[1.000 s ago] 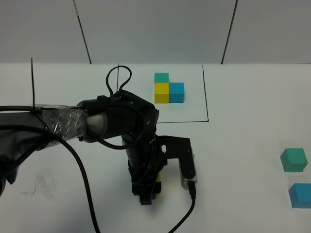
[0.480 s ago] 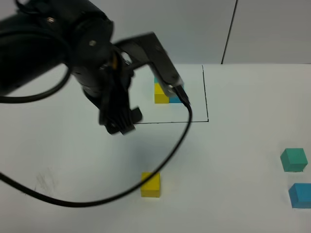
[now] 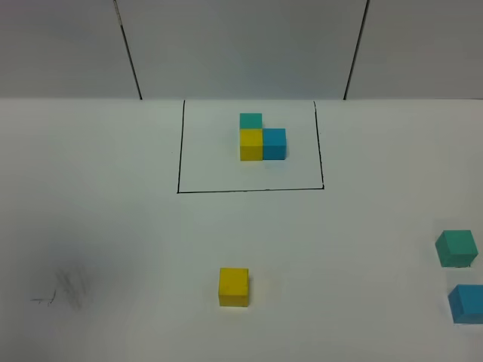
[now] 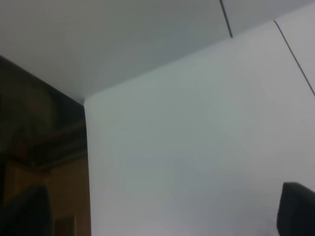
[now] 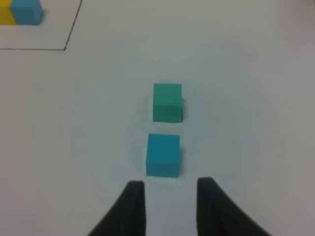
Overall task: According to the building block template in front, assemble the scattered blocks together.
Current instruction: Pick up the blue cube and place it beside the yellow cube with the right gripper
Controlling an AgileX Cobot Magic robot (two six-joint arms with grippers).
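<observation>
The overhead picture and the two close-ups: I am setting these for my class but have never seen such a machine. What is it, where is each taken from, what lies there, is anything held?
It is a robot with two arms, each ending in a two-fingered gripper. The overhead picture comes from a camera mounted high; no arm shows in it. On the white table a thin black drawn rectangle frames the building block template: three joined cubes, teal-green, yellow and blue. Loose lie a plain yellow cube, a teal-green cube and a blue cube. Each close-up comes from a camera on one wrist. The left gripper is wide open over the table. The right gripper, jaws drawn close together, points at the blue cube. Nothing is held.
</observation>
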